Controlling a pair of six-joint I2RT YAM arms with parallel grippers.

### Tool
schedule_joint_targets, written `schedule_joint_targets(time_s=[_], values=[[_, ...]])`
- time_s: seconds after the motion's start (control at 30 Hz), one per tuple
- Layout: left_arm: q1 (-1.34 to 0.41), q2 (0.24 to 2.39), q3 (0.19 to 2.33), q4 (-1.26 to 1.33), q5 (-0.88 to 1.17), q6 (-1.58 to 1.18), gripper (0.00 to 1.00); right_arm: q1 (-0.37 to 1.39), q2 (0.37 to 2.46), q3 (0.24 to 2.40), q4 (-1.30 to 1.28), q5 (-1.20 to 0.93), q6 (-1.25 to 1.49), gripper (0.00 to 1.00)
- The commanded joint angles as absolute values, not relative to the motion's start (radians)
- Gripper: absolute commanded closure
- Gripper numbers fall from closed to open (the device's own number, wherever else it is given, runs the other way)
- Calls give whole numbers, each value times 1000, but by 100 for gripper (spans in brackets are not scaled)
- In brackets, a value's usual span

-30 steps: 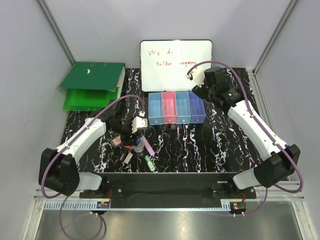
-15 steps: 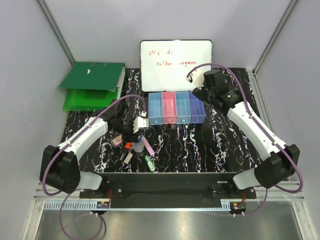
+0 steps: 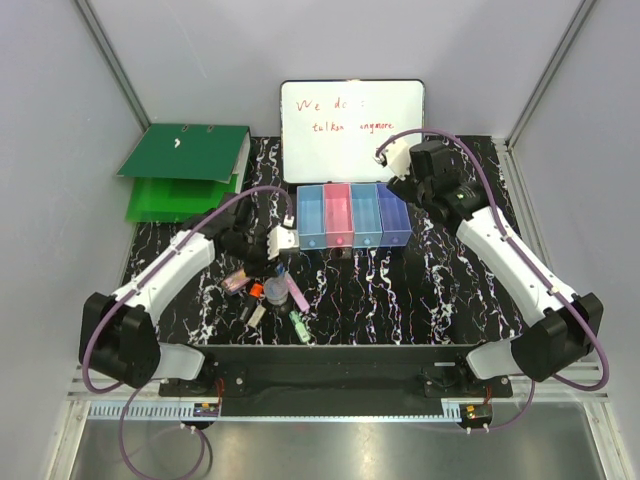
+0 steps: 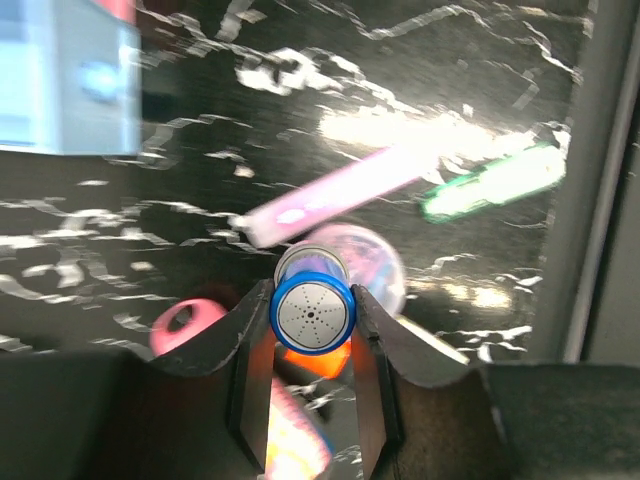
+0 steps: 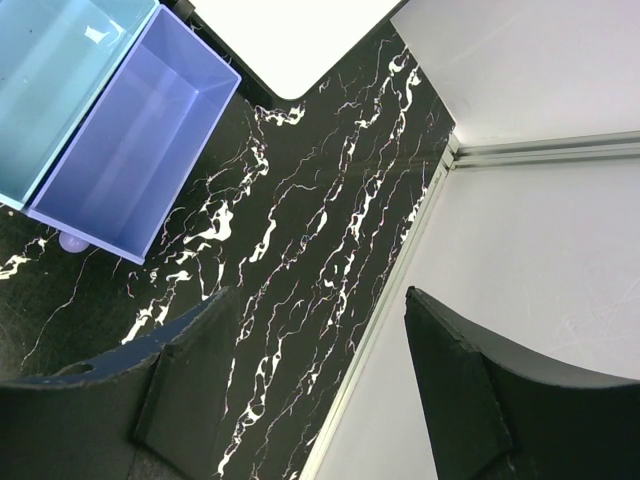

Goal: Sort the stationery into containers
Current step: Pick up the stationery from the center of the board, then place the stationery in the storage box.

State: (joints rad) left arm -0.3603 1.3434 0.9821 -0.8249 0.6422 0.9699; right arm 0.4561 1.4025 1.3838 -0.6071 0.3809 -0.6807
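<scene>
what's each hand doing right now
left hand: closed on the clear plastic bottle with a blue cap
right hand: open, holding nothing

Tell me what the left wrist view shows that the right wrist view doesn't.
Left wrist only: the left gripper shut on the blue-capped bottle, with the lilac stick and green clip-like piece lying beyond. Right wrist only: the right gripper open and empty, the purple-blue bin, a whiteboard corner. Both: the black marbled table and a light blue bin.
</scene>
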Motion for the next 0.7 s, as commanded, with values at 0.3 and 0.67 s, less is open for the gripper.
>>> schedule_joint_targets(time_s=[0.3,0.67], values=[[-365,1682,1511,-839,572,856,100,431,1351,1328,-561,403,-690,26],[-371,2045,1937,-824,534,818,100,367,1327,1295,-561,384,-657,25]])
